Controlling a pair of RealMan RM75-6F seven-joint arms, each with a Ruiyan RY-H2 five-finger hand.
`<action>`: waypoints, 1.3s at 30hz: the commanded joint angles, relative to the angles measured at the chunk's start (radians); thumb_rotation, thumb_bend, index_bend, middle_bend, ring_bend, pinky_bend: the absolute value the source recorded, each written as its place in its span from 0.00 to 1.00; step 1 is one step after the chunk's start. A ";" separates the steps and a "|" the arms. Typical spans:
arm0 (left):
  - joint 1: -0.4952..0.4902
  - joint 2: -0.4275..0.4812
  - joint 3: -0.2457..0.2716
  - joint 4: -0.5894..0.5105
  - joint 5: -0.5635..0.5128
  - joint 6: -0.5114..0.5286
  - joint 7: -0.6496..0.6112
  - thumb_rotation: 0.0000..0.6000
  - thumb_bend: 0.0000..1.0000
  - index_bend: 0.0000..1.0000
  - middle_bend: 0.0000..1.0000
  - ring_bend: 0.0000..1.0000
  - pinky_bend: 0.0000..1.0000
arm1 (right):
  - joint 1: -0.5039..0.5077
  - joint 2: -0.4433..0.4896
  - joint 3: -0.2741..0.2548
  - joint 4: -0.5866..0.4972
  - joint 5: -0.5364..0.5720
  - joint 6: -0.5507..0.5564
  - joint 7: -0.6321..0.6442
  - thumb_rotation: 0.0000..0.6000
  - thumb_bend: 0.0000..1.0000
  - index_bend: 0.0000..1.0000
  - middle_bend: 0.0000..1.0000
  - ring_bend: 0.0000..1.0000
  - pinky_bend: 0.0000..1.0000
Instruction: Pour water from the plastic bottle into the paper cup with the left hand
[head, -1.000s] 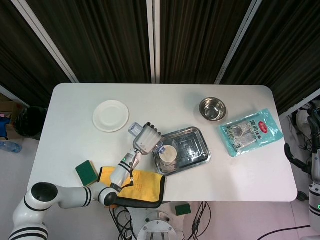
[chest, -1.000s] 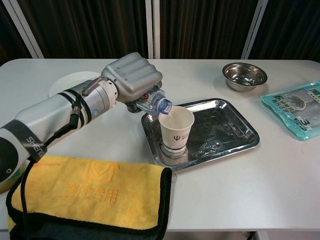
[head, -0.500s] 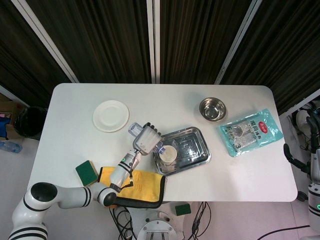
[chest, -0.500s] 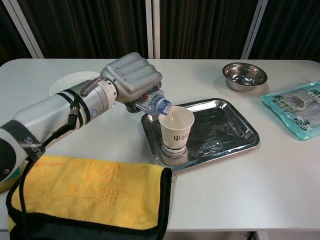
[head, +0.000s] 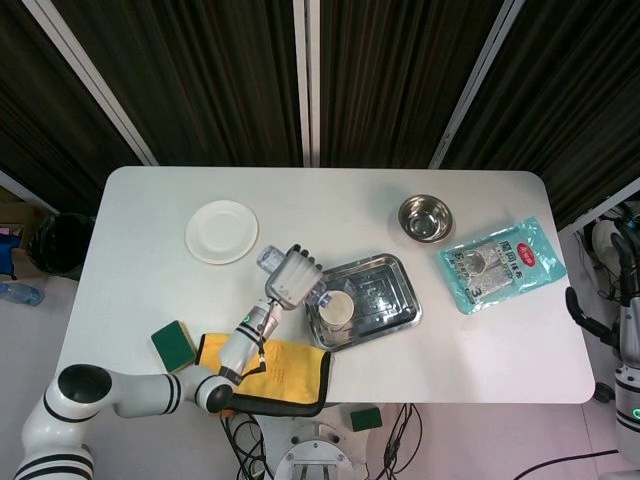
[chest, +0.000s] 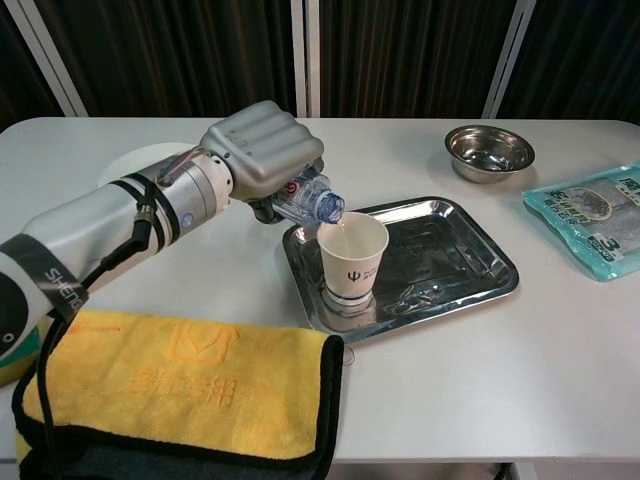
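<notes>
Plastic bottle (chest: 308, 200), gripped by the left hand (chest: 262, 150), has hardly moved since a moment ago, its open mouth still at the cup's (chest: 352, 257) rim. The cup stands in the steel tray (chest: 470, 262). Pouring looks nearly finished.

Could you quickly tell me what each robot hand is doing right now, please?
Left robot hand: holding the plastic bottle, tipped over the paper cup.
Right robot hand: idle beside the table, holding nothing.

A steel tray (chest: 460, 262), steel bowl (chest: 489, 151), white plate (head: 221, 232), yellow towel (chest: 180, 385), green sponge (head: 173, 345) and teal packet (chest: 592, 218) sit on the table (chest: 520, 370).
</notes>
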 joint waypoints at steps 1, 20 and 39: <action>0.005 0.007 -0.007 -0.026 -0.015 -0.007 -0.018 1.00 0.47 0.82 0.77 0.54 0.53 | 0.000 0.000 0.000 -0.003 0.003 -0.004 0.004 1.00 0.34 0.00 0.00 0.00 0.00; 0.112 0.096 -0.155 -0.256 -0.117 0.066 -0.385 1.00 0.47 0.82 0.77 0.54 0.53 | 0.007 0.002 -0.001 -0.016 -0.002 -0.014 -0.006 1.00 0.34 0.00 0.00 0.00 0.00; 0.434 0.327 -0.155 -0.341 -0.006 -0.013 -1.202 1.00 0.47 0.82 0.77 0.54 0.56 | 0.012 -0.001 -0.007 -0.027 0.001 -0.030 -0.032 1.00 0.34 0.00 0.00 0.00 0.00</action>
